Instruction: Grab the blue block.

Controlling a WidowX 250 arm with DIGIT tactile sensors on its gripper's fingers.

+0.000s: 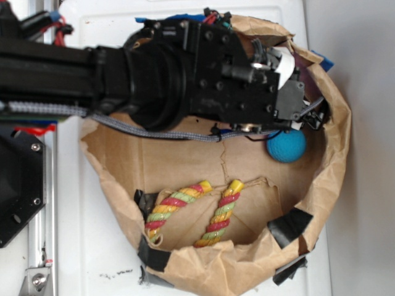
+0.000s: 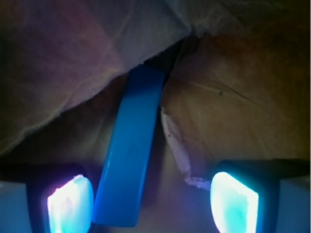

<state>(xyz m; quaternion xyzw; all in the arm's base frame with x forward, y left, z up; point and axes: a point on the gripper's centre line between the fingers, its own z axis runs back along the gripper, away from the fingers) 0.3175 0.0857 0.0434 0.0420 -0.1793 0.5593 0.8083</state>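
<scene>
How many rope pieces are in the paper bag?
2: one rope lies at the bag's lower left, the other rope just right of it. The arm covers the bag's upper part, so more may be hidden.

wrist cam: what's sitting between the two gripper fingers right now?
The near end of the blue block lies between the open fingers, close to the left-of-frame one; bare brown paper fills the rest of the gap. Shown only in the wrist view.

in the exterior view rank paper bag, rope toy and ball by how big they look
1. paper bag, largest by far; it holds the other two
2. rope toy, two striped pieces on the bag floor
3. ball, smallest, though the hand partly covers it
</scene>
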